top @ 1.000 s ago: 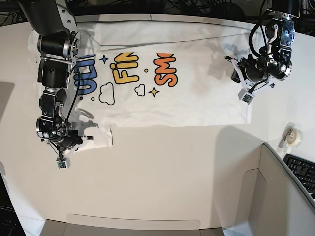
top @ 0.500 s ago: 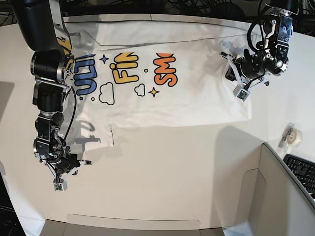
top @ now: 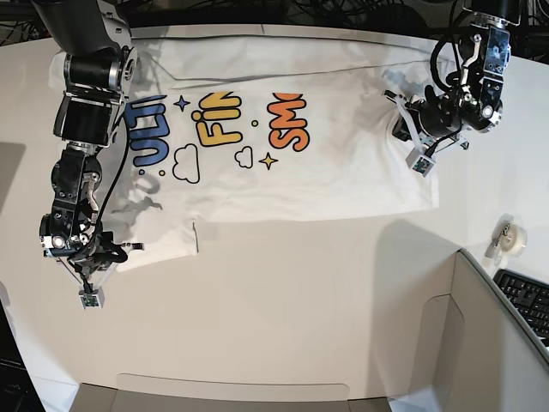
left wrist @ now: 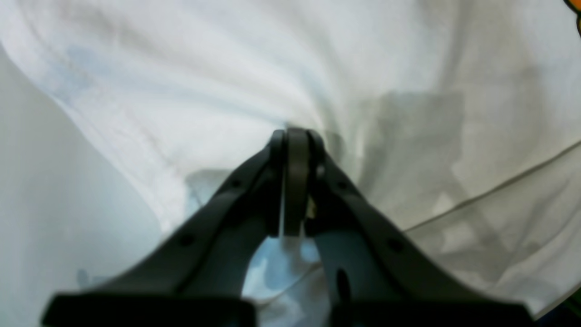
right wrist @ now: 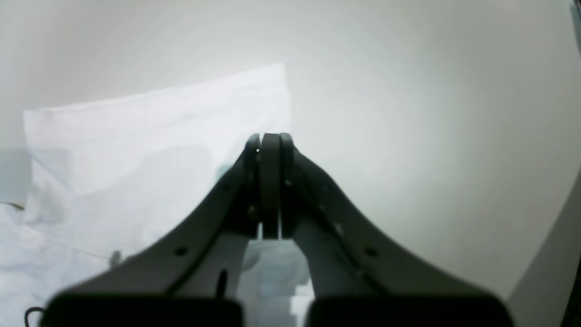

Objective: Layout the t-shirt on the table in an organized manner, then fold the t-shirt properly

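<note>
The white t-shirt [top: 326, 172] lies spread print-up on the white table [top: 283, 318], letters towards the left. My left gripper [top: 400, 116] is at the shirt's right end. In the left wrist view it [left wrist: 295, 136] is shut and wrinkles in the cloth [left wrist: 181, 68] run to its tip, so it pinches the fabric. My right gripper [top: 124, 250] is by the lower left sleeve. In the right wrist view it [right wrist: 270, 136] is shut with nothing seen in it, above the flat sleeve [right wrist: 136, 136] near its edge, with bare table [right wrist: 408, 113] beyond.
A tape roll [top: 506, 233] sits at the table's right edge. A grey partition [top: 480, 343] and a black keyboard [top: 525, 300] are at the lower right. Cables run along the back edge. The table's curved front edge [top: 232, 395] is near.
My right gripper rose and shifted slightly sideways. My left gripper shifted slightly up and left on the shirt's right end.
</note>
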Motion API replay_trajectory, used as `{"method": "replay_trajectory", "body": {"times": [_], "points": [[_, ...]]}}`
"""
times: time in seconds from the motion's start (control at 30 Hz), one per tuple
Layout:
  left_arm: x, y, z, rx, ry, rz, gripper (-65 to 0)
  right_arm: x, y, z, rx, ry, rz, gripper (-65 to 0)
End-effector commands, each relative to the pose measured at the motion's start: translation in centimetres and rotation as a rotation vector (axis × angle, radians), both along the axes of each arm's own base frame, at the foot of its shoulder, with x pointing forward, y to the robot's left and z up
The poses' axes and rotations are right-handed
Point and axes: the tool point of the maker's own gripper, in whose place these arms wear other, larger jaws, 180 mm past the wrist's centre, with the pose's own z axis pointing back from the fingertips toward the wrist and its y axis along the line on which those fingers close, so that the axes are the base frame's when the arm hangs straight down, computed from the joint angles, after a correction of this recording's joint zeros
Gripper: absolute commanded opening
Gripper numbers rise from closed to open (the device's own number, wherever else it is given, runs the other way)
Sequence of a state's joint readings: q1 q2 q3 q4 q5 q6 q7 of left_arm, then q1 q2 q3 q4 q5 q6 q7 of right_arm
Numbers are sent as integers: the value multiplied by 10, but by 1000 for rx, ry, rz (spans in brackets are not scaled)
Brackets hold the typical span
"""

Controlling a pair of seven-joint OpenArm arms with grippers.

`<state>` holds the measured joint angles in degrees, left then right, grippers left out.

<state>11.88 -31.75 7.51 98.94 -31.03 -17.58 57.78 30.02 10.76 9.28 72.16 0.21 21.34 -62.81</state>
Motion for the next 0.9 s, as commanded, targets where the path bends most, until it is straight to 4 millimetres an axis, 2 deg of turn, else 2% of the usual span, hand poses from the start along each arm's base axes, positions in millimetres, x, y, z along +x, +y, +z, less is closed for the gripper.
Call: {"method": "replay_trajectory", "body": {"times": [0.0, 0.17, 0.37, 0.5, 0.67, 0.87], "points": [[-1, 3, 1, 15, 9, -7, -650, 10, -4, 17, -6, -49, -1, -650], [0, 2, 3, 14, 4, -12, -650, 2, 2, -21, 36, 51, -2, -650], [2, -4, 10, 12, -17, -29, -650, 6, 23, -55, 104, 62, 22, -650], [2, -4, 10, 12, -17, -29, -650, 15, 43, -70, 94, 80, 92, -650], [3, -4, 11, 11, -20, -28, -650, 24, 50, -80, 112, 68, 110, -650], [3, -3, 11, 11, -22, -27, -650, 28, 49, -75, 112, 59, 109, -650]]}}
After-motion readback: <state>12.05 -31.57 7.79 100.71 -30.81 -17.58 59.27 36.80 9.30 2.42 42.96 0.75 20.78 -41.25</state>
